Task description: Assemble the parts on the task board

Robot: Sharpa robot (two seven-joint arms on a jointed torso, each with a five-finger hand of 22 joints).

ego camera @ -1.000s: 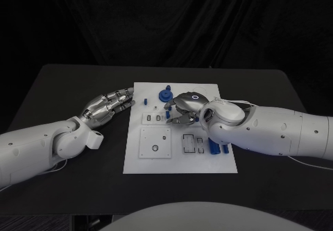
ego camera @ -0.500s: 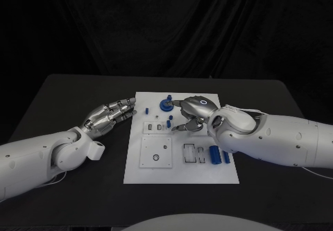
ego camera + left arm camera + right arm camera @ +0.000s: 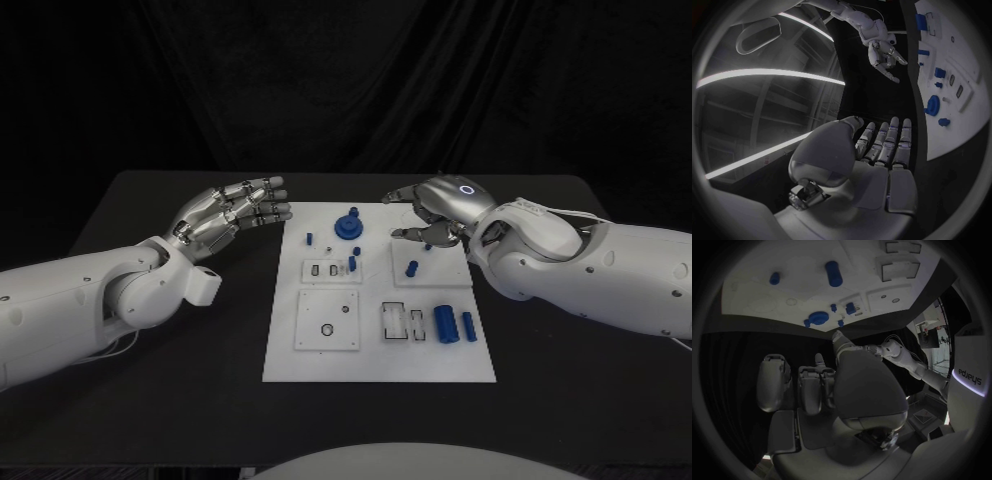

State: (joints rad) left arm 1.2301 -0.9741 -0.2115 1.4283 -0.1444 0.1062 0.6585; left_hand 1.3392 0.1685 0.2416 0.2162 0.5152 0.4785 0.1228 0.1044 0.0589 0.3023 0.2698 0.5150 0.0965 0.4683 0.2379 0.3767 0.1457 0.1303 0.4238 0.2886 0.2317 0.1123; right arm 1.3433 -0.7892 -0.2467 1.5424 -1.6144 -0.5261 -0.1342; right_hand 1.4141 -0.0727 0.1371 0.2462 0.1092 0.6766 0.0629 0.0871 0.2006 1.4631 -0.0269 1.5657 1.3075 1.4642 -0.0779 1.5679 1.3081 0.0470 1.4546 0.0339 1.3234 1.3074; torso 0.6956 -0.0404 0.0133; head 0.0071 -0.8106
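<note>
Both hands empty: right hand (image 3: pixel 430 215) hovers with fingers loosely curled over the board's (image 3: pixel 378 360) far right; left hand (image 3: pixel 231 217) open beside its far-left edge. Blue parts (image 3: pixel 447 324) lie scattered on the board. Advice: descend straight over one part and pinch it squarely.

White task board (image 3: pixel 378 365) (blue parts (image 3: pixel 446 323)); black table (image 3: pixel 144 390)

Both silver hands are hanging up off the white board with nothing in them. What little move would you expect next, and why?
Probably the left hand reaches over the task board toward the round blue part at its far side. Both it and the right hand hold nothing, and loose blue cylinders lie beside open slots.
</note>
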